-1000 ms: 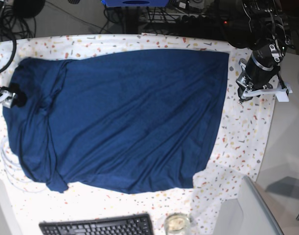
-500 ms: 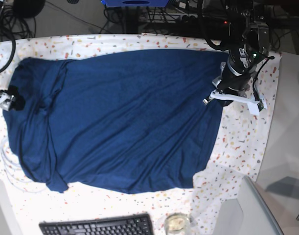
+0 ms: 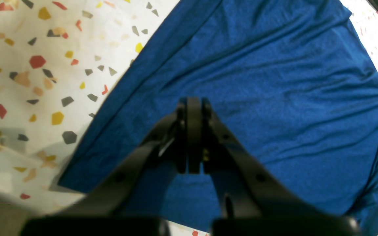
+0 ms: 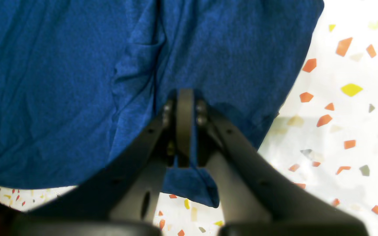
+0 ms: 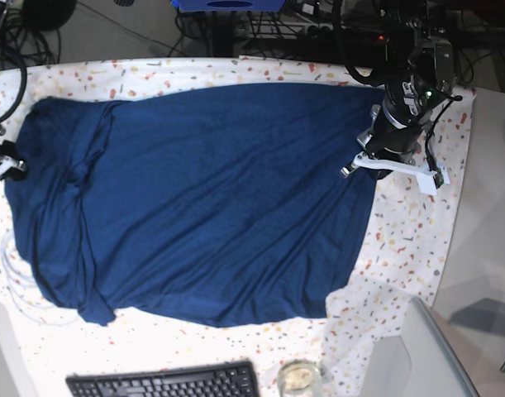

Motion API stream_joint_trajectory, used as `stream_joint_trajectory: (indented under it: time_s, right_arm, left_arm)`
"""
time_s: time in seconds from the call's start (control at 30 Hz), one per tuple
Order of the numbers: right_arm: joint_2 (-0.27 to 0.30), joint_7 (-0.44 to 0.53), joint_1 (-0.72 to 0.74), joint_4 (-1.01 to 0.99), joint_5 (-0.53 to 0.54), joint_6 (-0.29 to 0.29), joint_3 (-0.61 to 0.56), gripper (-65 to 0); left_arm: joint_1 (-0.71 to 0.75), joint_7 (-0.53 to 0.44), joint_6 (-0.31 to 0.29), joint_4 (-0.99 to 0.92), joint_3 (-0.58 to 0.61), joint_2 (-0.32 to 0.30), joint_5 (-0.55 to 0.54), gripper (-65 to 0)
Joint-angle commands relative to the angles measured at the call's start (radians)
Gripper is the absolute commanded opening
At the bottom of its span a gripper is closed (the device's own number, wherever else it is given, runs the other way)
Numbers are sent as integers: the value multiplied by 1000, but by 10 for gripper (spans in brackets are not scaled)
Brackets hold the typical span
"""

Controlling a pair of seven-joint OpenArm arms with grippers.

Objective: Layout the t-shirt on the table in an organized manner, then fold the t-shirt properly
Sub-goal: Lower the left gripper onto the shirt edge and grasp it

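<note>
T-shirt (image 5: 202, 198): long axis across worktop (image 5: 417, 240), between both closed pincers, right pincer (image 4: 185, 131) empty above its collar-end edge, left pincer (image 3: 194, 137) empty above hem end.

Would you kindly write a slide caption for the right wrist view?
Right pincer shut over the navy t-shirt near its edge, above the speckled table.

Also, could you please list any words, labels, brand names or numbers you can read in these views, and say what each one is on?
None can be read.
t-shirt: plain, no print or label showing.
table cloth: only coloured flecks, no writing.
keyboard: key legends too small to read.
</note>
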Motion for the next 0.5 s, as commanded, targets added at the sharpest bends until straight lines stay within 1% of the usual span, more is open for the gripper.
stream_joint_trajectory:
  time_s: [0.0,0.03,0.47]
  right_arm:
    - [20,18,12,18,15,7,10,-642]
    - [20,18,12,18,15,7,10,-650]
    - [20,18,5,18,15,7,11,-648]
  left_arm:
    - [-5,-18,-6,16,-2,-5,5,-650]
    - [-5,-18,-6,16,-1,-5,5,-650]
    - [-5,-16,-6,16,-1,-5,5,-650]
